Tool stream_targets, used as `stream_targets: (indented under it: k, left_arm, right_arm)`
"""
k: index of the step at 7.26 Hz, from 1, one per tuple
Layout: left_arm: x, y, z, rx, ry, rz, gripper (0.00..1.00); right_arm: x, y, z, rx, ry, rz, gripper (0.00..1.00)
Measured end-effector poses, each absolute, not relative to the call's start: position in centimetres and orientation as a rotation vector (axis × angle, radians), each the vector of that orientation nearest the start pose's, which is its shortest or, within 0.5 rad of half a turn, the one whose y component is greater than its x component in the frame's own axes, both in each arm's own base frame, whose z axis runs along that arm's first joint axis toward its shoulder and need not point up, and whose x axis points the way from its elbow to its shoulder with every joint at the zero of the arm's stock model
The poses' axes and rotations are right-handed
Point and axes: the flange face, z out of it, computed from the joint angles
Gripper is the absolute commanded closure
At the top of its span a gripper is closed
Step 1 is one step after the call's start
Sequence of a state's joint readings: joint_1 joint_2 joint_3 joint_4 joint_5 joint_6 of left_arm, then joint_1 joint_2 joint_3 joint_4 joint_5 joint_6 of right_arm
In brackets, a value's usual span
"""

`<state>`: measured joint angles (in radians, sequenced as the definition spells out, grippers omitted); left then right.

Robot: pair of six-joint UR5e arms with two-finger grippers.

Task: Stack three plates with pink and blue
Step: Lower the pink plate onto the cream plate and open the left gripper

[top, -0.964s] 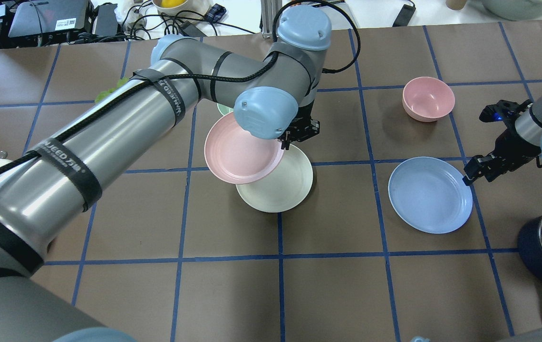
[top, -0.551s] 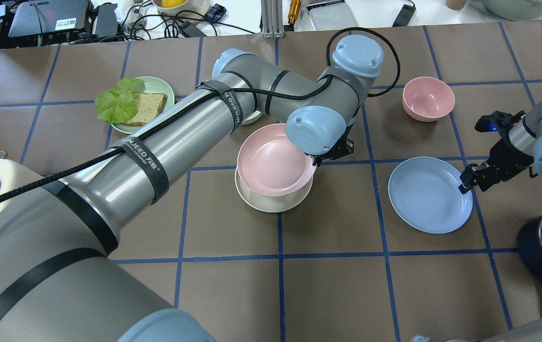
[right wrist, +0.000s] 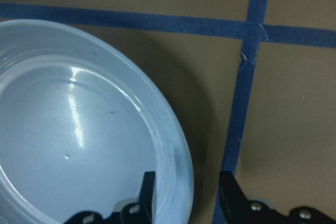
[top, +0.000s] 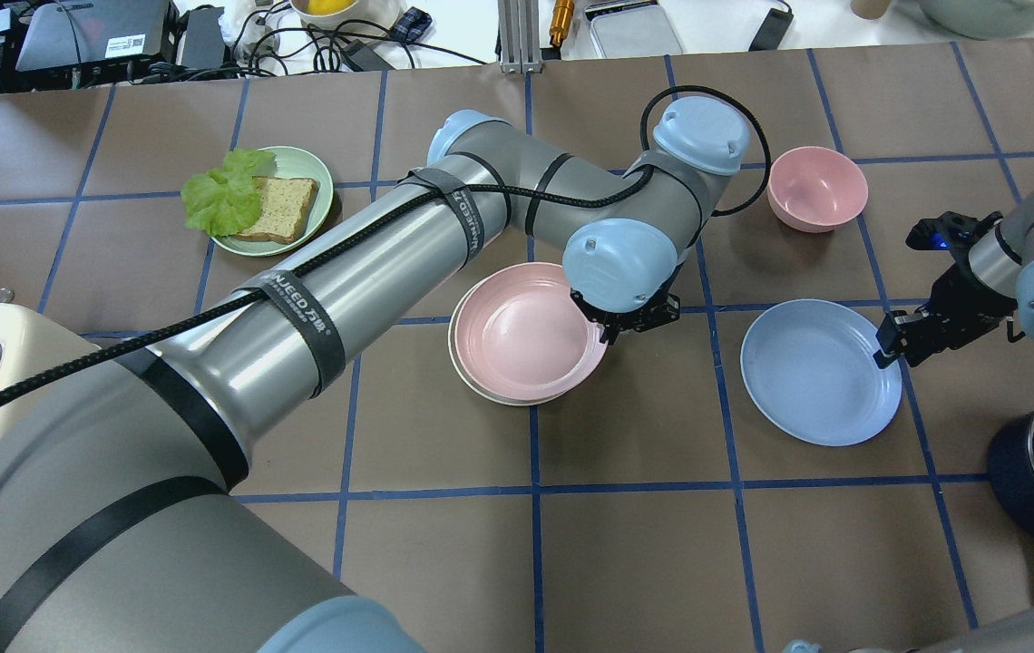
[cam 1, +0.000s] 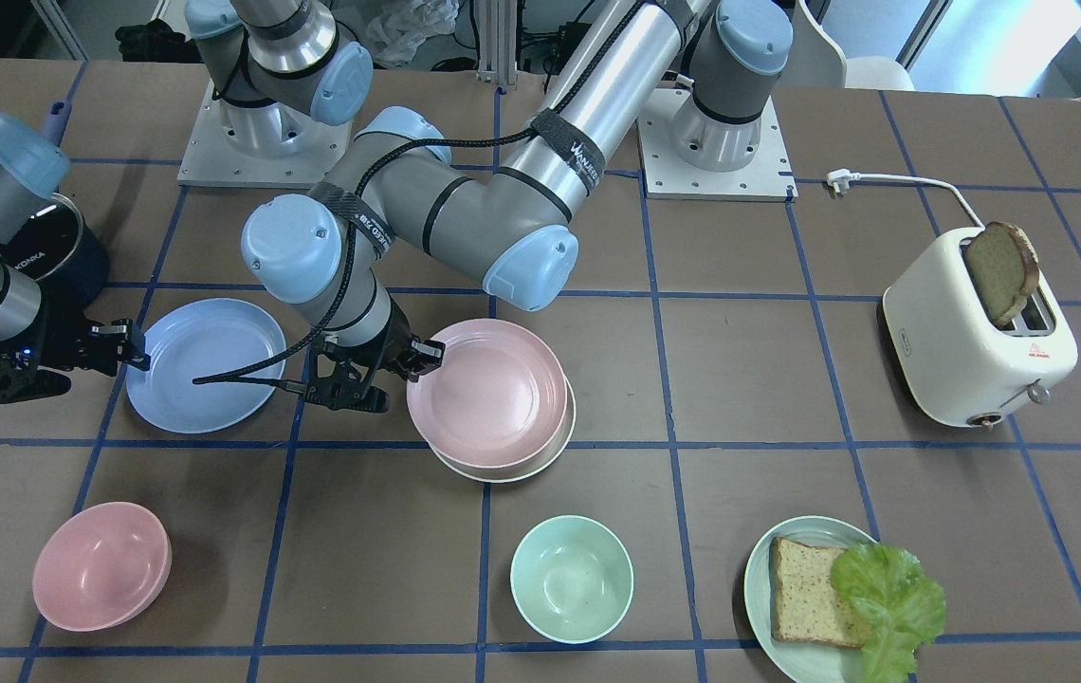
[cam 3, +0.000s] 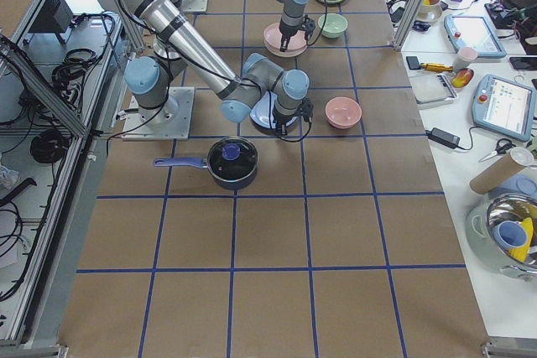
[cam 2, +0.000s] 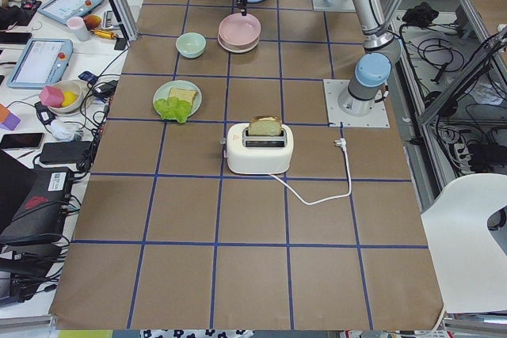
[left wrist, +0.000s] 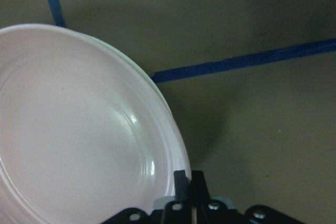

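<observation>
Left pincer (left wrist: pixel 189 176) pinched nearly closed on the rim of the pink plate (top: pixel 517 331), which is held just above the cream plate (cam 1: pixel 501 475). Right pincer (right wrist: pixel 187 178) open, straddling the rim of the blue plate (top: pixel 816 372). That plate lies flat on the bench (top: pixel 626 544), apart from the pair.

Bright and even in the exterior views, lit from overhead, with only faint, soft shadows. Dimmer and greenish in both wrist views: small white glare marks on the blue plate (right wrist: pixel 79 129) and the pink plate (left wrist: pixel 79 129), dark shadow just beyond each rim.
</observation>
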<state>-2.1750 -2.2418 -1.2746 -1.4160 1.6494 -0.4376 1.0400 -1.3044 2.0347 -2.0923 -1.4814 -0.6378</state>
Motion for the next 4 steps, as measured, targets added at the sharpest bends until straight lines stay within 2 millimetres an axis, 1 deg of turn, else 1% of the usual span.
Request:
stream_targets:
  k: [3, 4]
  left_arm:
    - [-50.08, -51.02, 23.31, 0.205, 2.946, 0.222, 1.00]
    - [-49.85, -51.13, 23.17, 0.201, 2.941, 0.225, 0.08]
  right_arm:
    - [-12.05, -48.74, 19.33, -0.108, 2.942, 0.183, 0.55]
    - [-12.07, -48.76, 19.32, -0.105, 2.942, 0.182, 0.57]
